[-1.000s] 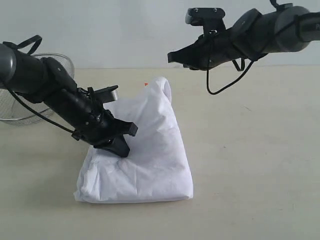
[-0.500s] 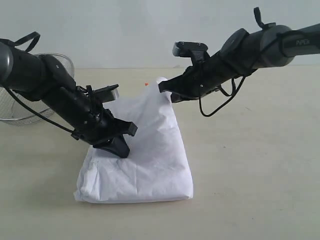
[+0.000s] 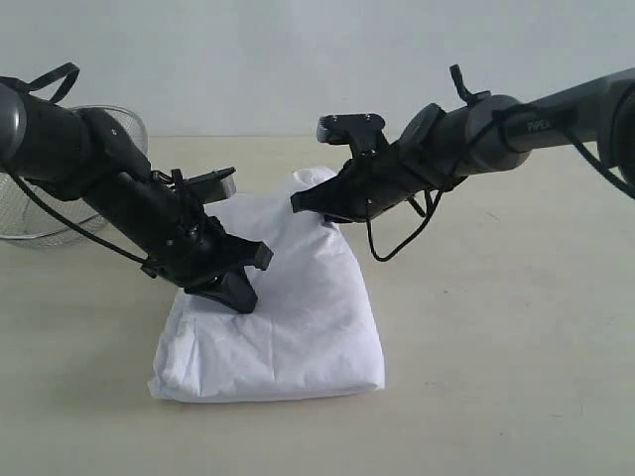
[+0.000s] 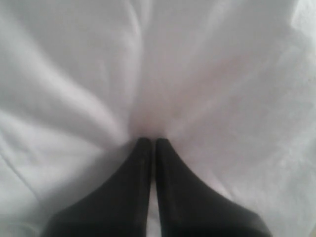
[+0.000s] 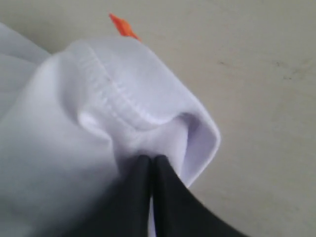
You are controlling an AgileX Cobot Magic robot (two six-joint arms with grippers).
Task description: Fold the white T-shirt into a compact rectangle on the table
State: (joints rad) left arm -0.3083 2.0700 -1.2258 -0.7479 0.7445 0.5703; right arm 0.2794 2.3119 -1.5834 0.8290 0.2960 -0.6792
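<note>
The white T-shirt lies folded into a rough rectangle on the table, plain white side up, its far end still bunched up. My left gripper is shut, its tips pressed down into the cloth near the shirt's left edge. The left wrist view shows those tips against wrinkled white fabric. My right gripper is shut too, and its tips push into the raised far fold of the shirt, just under a stitched hem.
A wire-mesh metal bowl stands at the far left, behind my left arm. A small orange scrap lies on the table just beyond the shirt's far end. Bare tabletop stretches to the right of the shirt and in front of it.
My right arm has come down and to the left from above the shirt, and its shut tips now press the raised far fold lower. The left gripper has stayed in place.
</note>
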